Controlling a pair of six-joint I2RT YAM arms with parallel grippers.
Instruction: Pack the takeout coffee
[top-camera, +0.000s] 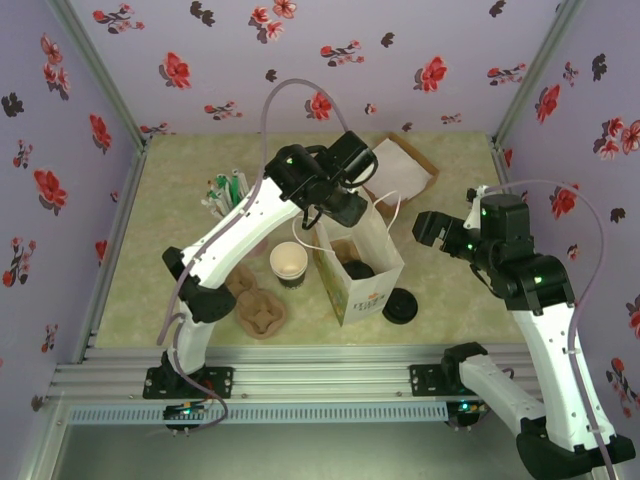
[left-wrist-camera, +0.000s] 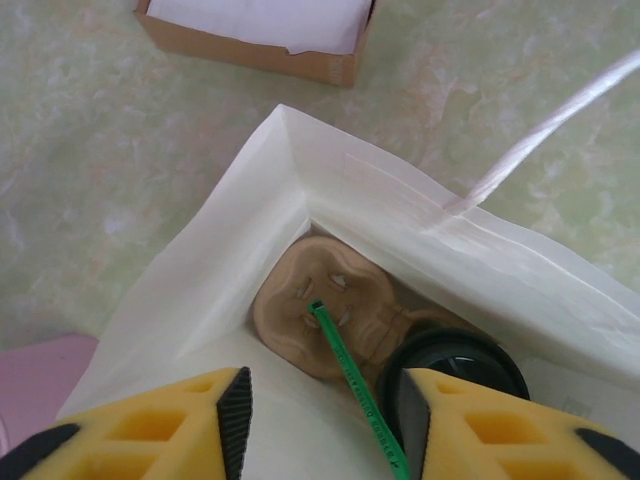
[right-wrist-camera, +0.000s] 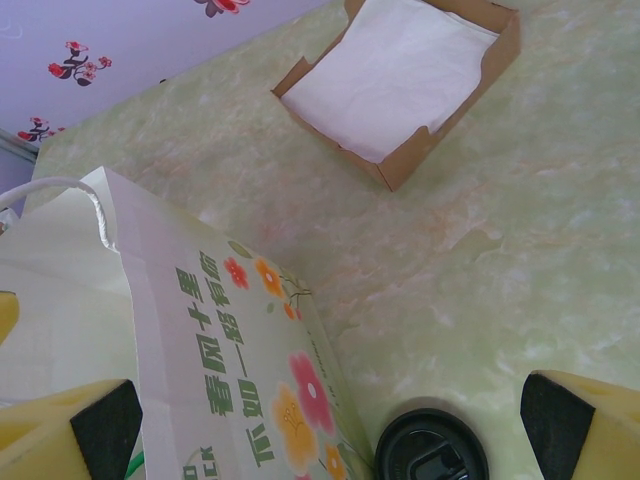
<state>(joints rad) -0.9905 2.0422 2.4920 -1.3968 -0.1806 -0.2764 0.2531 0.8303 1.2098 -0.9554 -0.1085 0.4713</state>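
Hovering over the mouth of the white paper bag (top-camera: 368, 288), the left tool (left-wrist-camera: 320, 420) has its yellow fingers partly apart. The gap is much wider than the green stirrer (left-wrist-camera: 345, 370) that runs between them. The stirrer passes close to the right-hand pad; can't tell if they touch. Its far tip sits over a pulp cup carrier (left-wrist-camera: 290, 310) down in the bag. Beside that carrier's empty well, also inside the bag, is a lidded cup (left-wrist-camera: 455, 355): the round black top shows, the cup wall is hidden.

The right tool (right-wrist-camera: 325, 425) is spread wide and holds nothing, high by the bag's printed side. Between its fingers are the bag's corner and a loose black lid (right-wrist-camera: 430, 452) lying flat on the counter (right-wrist-camera: 520, 250).

In the top view the paper coffee cup (top-camera: 288, 263) has a white rim and inside, a dark lower wall and no lid. It stands upright on the counter just left of the bag, under the left arm. The loose lid lies right of the bag, so the bag stands between cup and lid.

A stack of pulp carriers (top-camera: 262, 312) sits just in front of the cup; contact unclear. The pink cup of stirrers (top-camera: 225, 192) is farther back on the left. An open cardboard box of white napkins (top-camera: 402, 170) is behind the bag, apart from it. A white bag handle (left-wrist-camera: 540, 130) loops up beside the left tool.
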